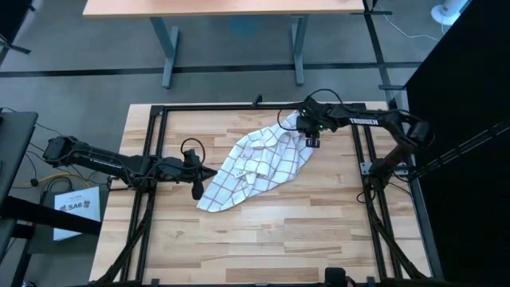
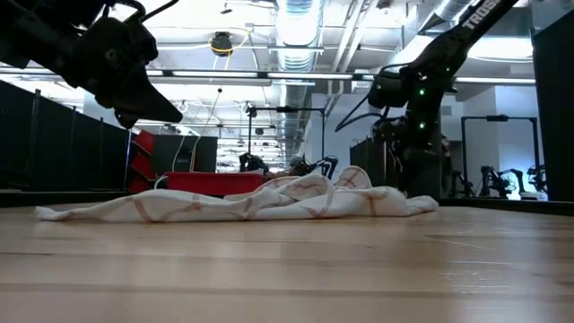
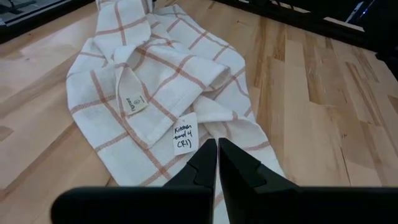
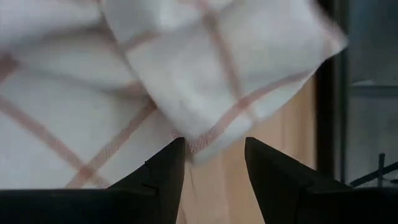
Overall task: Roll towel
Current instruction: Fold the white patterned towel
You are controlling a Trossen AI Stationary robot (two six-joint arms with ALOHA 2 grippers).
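The white towel (image 1: pixel 259 167) with reddish-brown check lines lies crumpled and partly folded on the wooden table, running from near left to far right. It also shows in the low view (image 2: pixel 260 202) and the left wrist view (image 3: pixel 155 81), where a small handwritten tag (image 3: pixel 185 134) shows. My left gripper (image 1: pixel 209 171) is shut and empty. It hangs above the table (image 2: pixel 152 103) at the towel's left edge, with its fingertips (image 3: pixel 217 149) over the cloth. My right gripper (image 1: pixel 307 134) is open over the towel's far right end, its fingers either side of a hemmed corner (image 4: pixel 211 134). My right gripper's open fingers (image 4: pixel 171 162) point at the towel's hemmed corner (image 4: pixel 205 140) from above. I cannot tell whether they touch the cloth. The corner lies on the rest of the towel and on the table.
Dark metal rails (image 1: pixel 151 151) frame the table at left, right and far sides. Bare wood (image 1: pixel 263 239) lies near the towel and to its right (image 3: pixel 323 93). Another table (image 1: pixel 231 32) stands beyond the far edge.
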